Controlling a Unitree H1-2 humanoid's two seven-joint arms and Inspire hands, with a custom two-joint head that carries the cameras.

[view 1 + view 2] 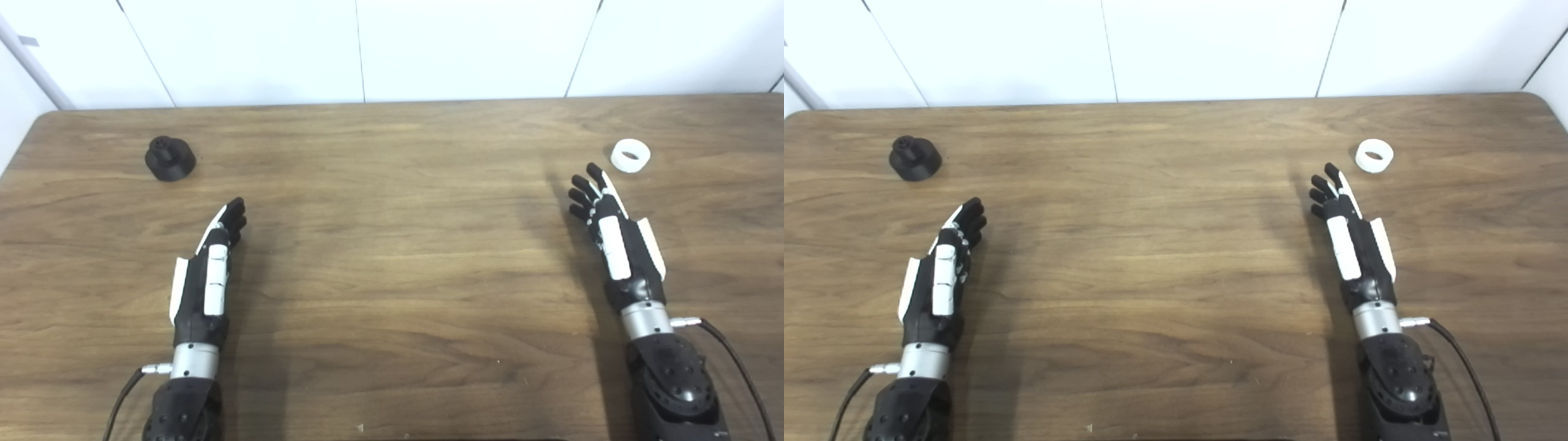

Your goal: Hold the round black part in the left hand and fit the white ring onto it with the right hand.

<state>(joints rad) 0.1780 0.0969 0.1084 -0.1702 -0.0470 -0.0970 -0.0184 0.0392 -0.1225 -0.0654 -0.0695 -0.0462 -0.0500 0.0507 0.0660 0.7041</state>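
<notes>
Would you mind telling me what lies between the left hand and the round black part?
Nothing: only bare wooden table separates the left hand from the round black part, shown in both eye views.

The table (392, 245) is brown wood with darker grain streaks, the round part (170, 158) is plain black, the ring (631, 155) is white, both hands (211, 263) (612, 236) are black with white panels, seemingly over silver wrists, and the wall (392, 49) is white.

Both hands empty, white ring (1374, 155) lies untouched.
</notes>
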